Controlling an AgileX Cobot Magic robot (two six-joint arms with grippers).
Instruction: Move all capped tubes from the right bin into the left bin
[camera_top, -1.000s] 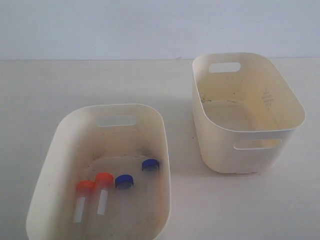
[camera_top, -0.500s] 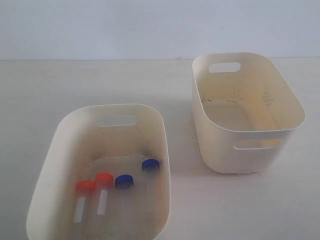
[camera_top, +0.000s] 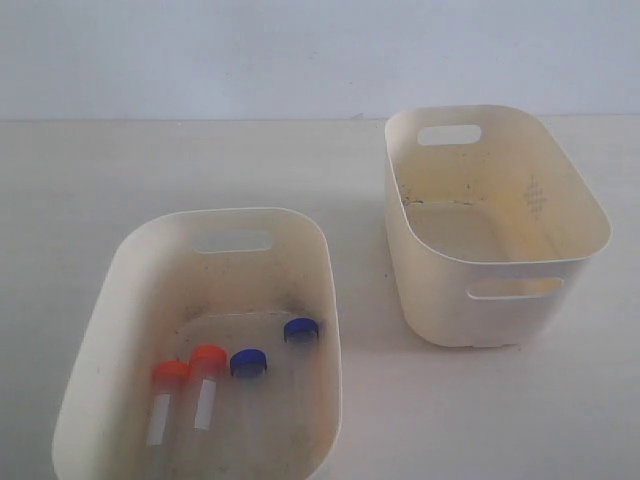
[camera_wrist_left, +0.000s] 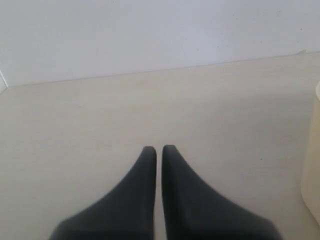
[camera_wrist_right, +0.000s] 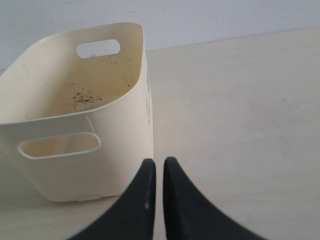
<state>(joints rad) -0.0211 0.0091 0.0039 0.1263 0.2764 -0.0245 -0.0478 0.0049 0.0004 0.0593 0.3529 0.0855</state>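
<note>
Two orange-red-capped tubes and two blue-capped tubes lie side by side on the grimy base of the left bin. The right bin, with its diamond mark, holds no tube. Neither gripper shows in the exterior view. My left gripper is shut over bare table with nothing between its fingers. The right gripper is also shut and empty, just outside the right bin's near wall.
Both tubs stand on a pale table before a light wall. A cream tub edge shows at the side of the left wrist view. Dark specks mark the right bin's floor.
</note>
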